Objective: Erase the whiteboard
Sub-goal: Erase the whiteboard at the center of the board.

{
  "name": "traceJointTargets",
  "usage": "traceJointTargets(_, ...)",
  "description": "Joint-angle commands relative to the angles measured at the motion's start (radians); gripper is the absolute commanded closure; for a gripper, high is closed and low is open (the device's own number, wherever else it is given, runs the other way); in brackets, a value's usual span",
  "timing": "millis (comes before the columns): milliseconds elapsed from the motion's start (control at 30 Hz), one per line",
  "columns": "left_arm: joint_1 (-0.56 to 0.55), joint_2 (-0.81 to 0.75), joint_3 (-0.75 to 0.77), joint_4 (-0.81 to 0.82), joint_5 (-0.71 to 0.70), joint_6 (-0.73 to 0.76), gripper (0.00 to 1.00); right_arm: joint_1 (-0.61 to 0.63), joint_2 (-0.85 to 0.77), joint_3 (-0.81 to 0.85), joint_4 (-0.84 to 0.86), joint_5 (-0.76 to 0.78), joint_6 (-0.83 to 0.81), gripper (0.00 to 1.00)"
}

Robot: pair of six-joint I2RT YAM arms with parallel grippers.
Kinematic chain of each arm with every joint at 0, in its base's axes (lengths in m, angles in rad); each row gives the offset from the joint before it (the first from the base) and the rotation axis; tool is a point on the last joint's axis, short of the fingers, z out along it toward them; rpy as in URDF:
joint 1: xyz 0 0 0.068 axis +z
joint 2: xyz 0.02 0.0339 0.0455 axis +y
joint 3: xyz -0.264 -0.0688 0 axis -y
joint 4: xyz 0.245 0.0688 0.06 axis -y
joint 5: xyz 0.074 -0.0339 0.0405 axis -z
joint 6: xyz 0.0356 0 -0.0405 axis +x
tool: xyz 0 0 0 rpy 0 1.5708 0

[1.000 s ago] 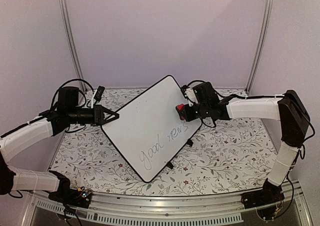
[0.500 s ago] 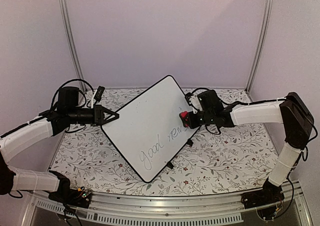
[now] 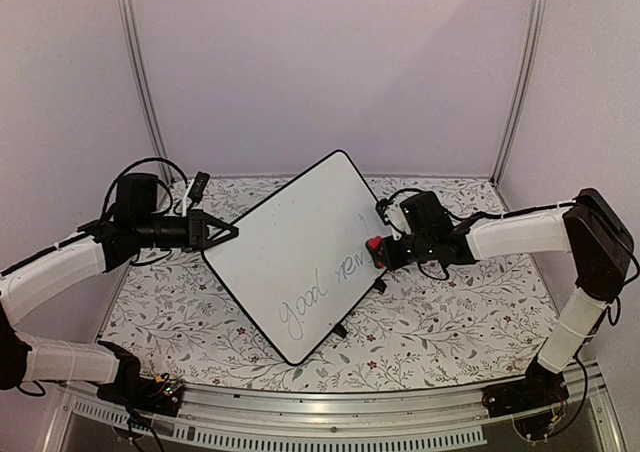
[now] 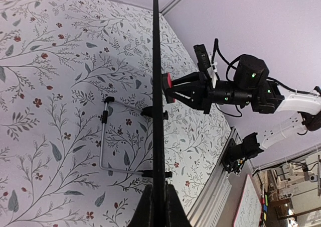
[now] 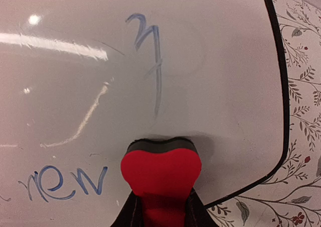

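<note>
The whiteboard (image 3: 290,237) stands tilted on the table, with blue "good new" writing (image 3: 322,290) along its lower right. My left gripper (image 3: 232,231) is shut on the board's left edge; the left wrist view shows the board edge-on (image 4: 155,61) between the gripper's fingers (image 4: 159,209). My right gripper (image 3: 382,252) is shut on a red eraser (image 3: 375,246) whose black felt presses on the board near the right edge. In the right wrist view the eraser (image 5: 160,172) sits just right of "new" (image 5: 65,184). A faint blue stroke (image 5: 150,51) remains above it.
A wire stand with black feet (image 4: 106,136) props the board from behind. The flowered tablecloth (image 3: 450,312) covers the table. An aluminium rail (image 3: 330,424) runs along the near edge, and metal frame posts (image 3: 140,82) stand at the back corners.
My right gripper has slid the eraser down the board's right side toward the near edge, wiping the last letter of the writing. The left arm and the board have stayed still.
</note>
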State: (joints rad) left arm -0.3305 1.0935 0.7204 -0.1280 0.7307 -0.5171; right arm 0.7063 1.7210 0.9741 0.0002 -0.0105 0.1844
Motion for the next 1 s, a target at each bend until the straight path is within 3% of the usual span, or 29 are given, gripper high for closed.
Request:
traceJointTargets(0,-0.008,-0.002,-0.011,0.027,0.065,0.043,1.0,0.001,-0.013,-0.03,-0.054,-0.007,0.006,1.0)
traceJointTargets(733,-0.007,-0.006,-0.011,0.026,0.066,0.045,1.0,-0.021,0.124,0.317,-0.146,0.024,-0.039,1.0)
traceJointTargets(967,-0.008,-0.011,-0.012,0.026,0.065,0.044,1.0,-0.022,0.128,0.276,-0.138,0.021,-0.038,1.0)
